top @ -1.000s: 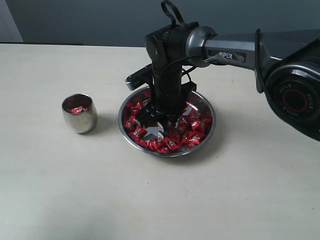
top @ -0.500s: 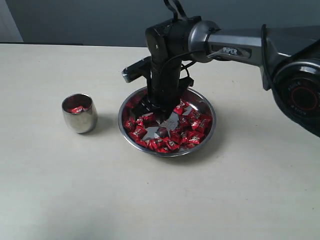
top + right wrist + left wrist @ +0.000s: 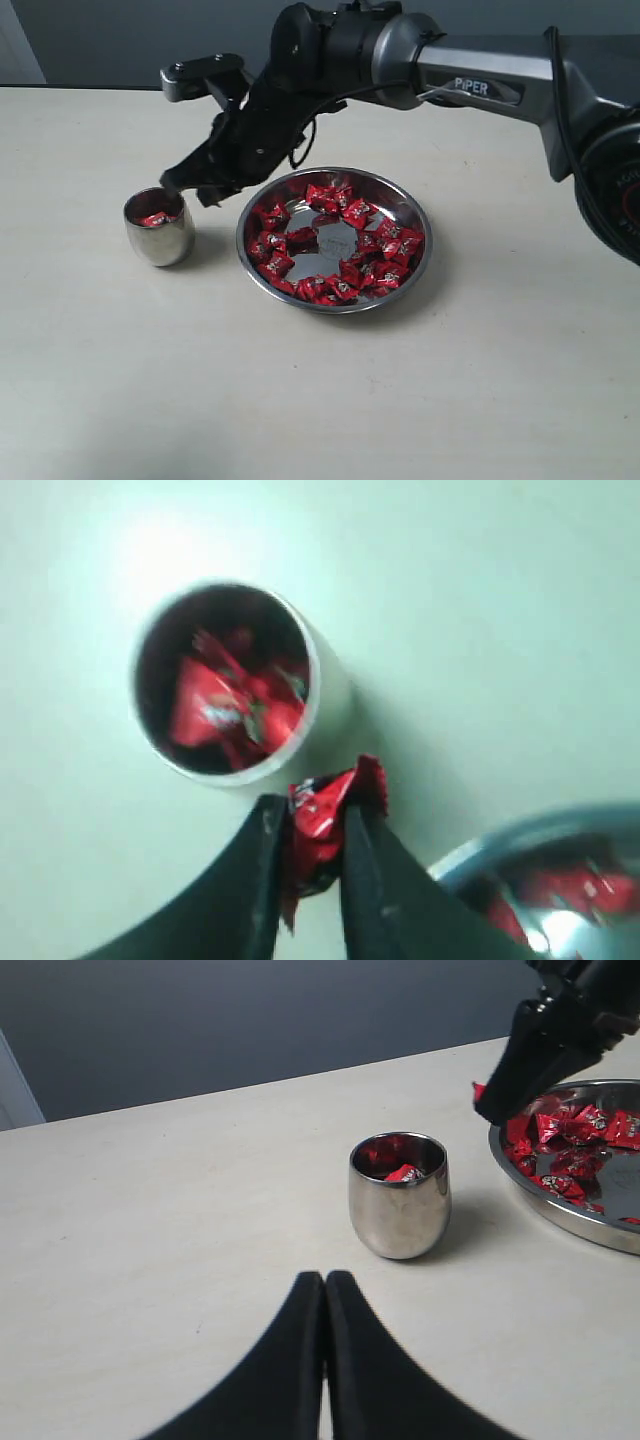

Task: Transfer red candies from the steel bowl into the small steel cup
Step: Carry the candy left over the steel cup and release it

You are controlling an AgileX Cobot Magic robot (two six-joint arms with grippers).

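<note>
The steel bowl (image 3: 418, 268) sits mid-table holding many red candies (image 3: 375, 250); its rim (image 3: 560, 1218) and the bowl's edge (image 3: 510, 845) also show in the wrist views. Left of it stands the small steel cup (image 3: 160, 228), also visible as the cup (image 3: 399, 1198) and the cup (image 3: 225, 680), with red candies inside. My right gripper (image 3: 190, 188) hangs between bowl and cup, just beside the cup's rim, shut on one red candy (image 3: 322, 815). The same gripper appears as the right gripper (image 3: 490, 1110). My left gripper (image 3: 325, 1282) is shut and empty, well above the table.
The right arm (image 3: 470, 85) reaches from the right across and above the bowl. A pale table (image 3: 300, 400) spreads around bowl and cup. A dark wall (image 3: 120, 40) runs behind the table's far edge.
The right gripper shut on a candy in the bowl, lifted out and swung left to the cup's side. The bowl's middle now shows bare steel.
</note>
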